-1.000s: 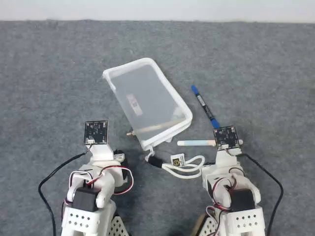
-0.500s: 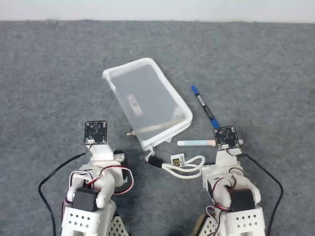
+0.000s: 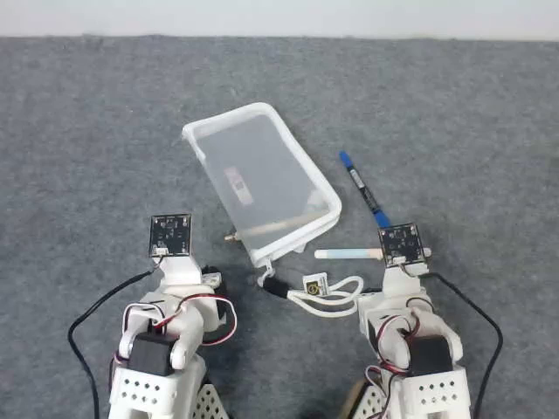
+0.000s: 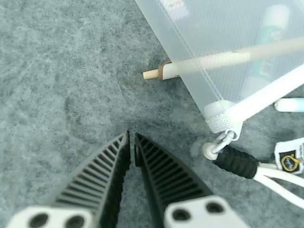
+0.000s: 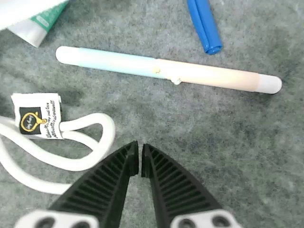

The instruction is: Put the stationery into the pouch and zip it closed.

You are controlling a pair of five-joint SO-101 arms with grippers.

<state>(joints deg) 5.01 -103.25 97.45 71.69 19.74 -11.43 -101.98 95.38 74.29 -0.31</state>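
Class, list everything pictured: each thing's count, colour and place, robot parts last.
pouch: one, see-through white, mid-table.
pencil: one, cream, end poking from the pouch.
tube: one, white and green, partly under the pouch.
blue pen: one, blue, right of the pouch.
cord: one, white, tagged, clipped to the pouch's zip.
pastel pen: one, pale blue to peach, between blue pen and cord.
carpet: one, grey, underneath.
left tool: one, black, shut, near the pencil's end.
right tool: one, black, shut, near the pastel pen.

Closed left gripper (image 4: 131, 138) over carpet, pouch (image 4: 228, 52) corner, protruding pencil (image 4: 199, 62).
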